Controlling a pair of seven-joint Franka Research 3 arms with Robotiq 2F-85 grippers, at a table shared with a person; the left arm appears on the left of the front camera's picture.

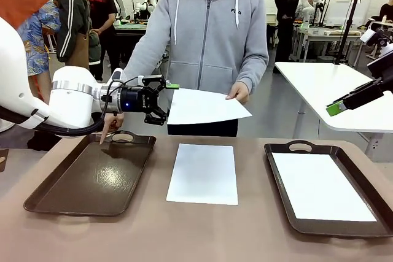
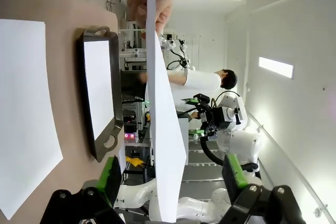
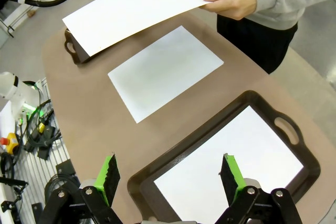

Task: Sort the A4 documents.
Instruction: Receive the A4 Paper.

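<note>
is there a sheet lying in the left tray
No, the left tray is bare, while a sheet lies in the right tray.

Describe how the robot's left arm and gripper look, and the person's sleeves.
The left arm is glossy white and rounded, with a silver wrist ring and a black cable looping beside it. The left gripper is black with green pads and a small blue light. The person's sleeves are light grey hoodie fabric.
</note>
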